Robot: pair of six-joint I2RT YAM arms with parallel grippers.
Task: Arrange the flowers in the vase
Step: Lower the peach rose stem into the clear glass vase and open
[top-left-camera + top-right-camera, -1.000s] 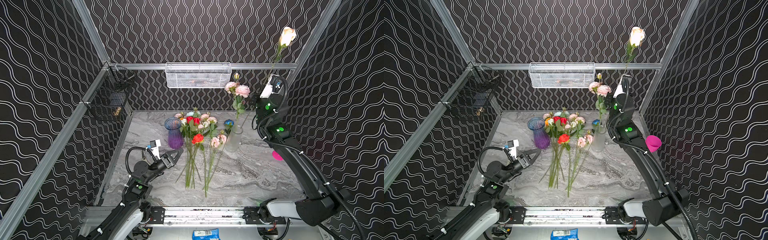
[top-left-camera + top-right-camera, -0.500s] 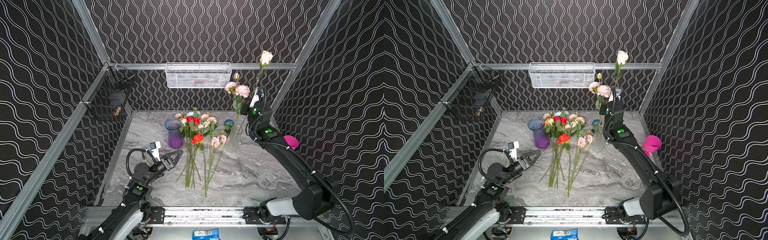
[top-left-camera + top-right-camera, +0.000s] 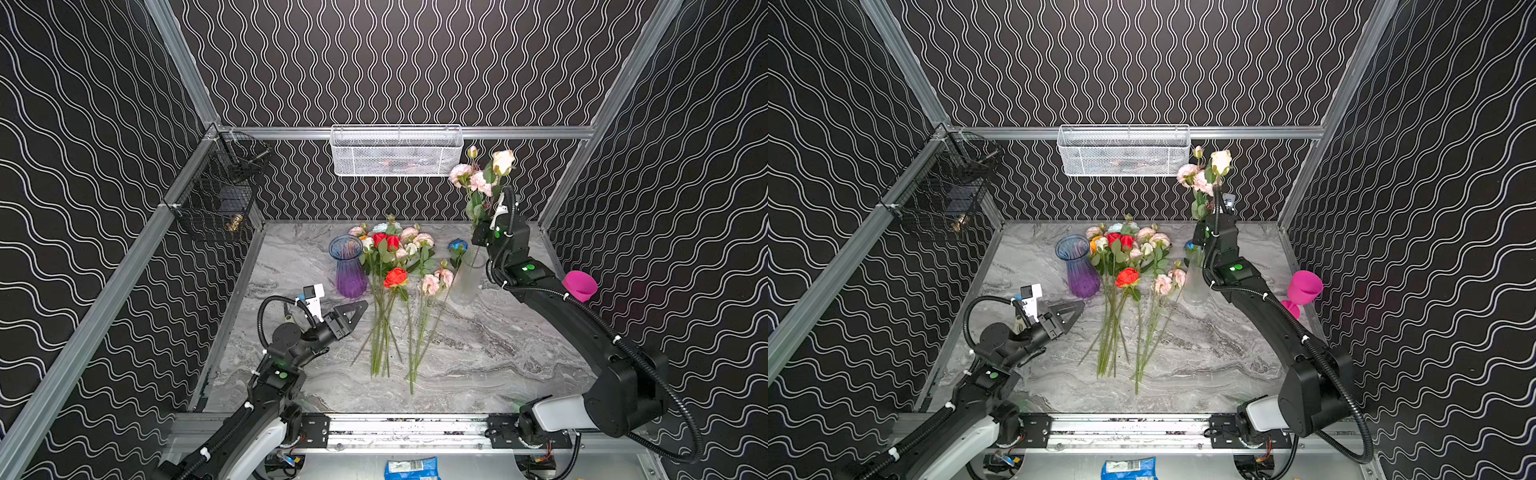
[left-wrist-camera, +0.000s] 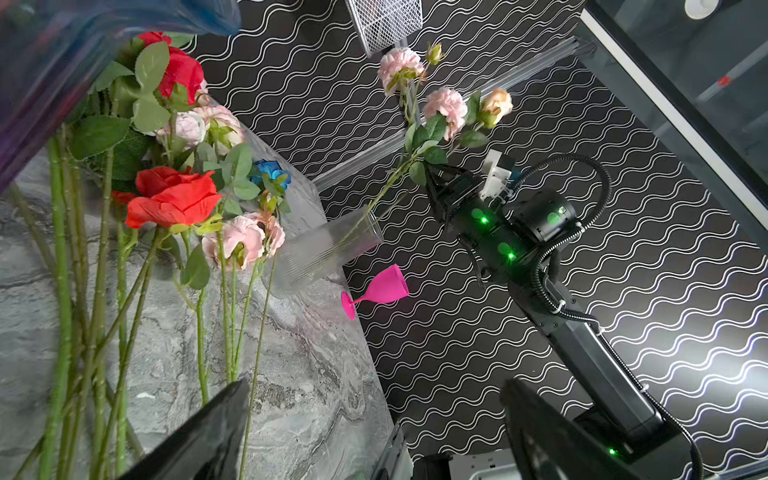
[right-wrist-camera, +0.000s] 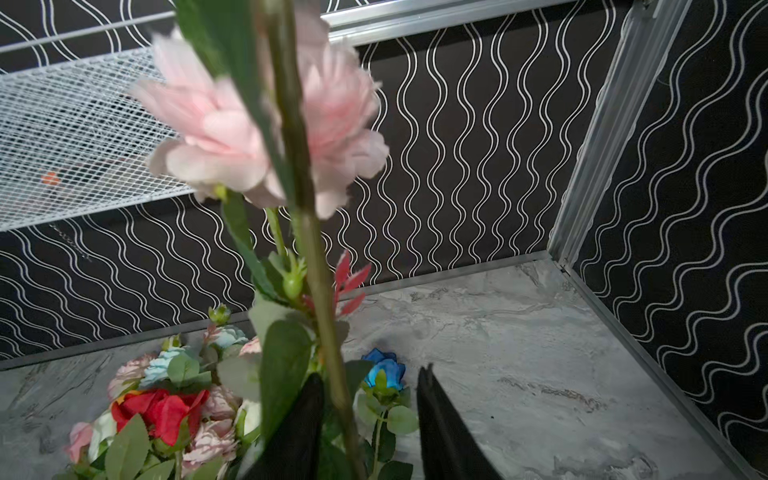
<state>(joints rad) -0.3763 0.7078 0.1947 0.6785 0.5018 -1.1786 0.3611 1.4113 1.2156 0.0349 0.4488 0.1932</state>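
Vase taken as the mark: a tall ribbed cylinder of clear glass, upright on the grey, marble-veined worktop. Held a pink spray of ruffled fabric blooms and a cream rosebud, thin green stems rising out of its mouth. Found the right jaws just above that mouth, parted around the rosebud's stem, with open space on one side of it. Made that out in the two wrist views; hidden behind the black wrist in both top views. Saw the loose flowers lying flat just beside the vase, on its side toward the left arm: red, pink, white and pale-blue heads bunched together, stems trailing away from the vase, one blue bloom closest to the glass. Beyond them from the vase, noted a waisted, fluted, translucent purple vase. Found the left jaws spread wide above bare worktop, well apart from the vase, gripping nothing. On the vase's other side, caught a glossy magenta goblet: stem and round foot plain in the left wrist view, only the cup in a top view.
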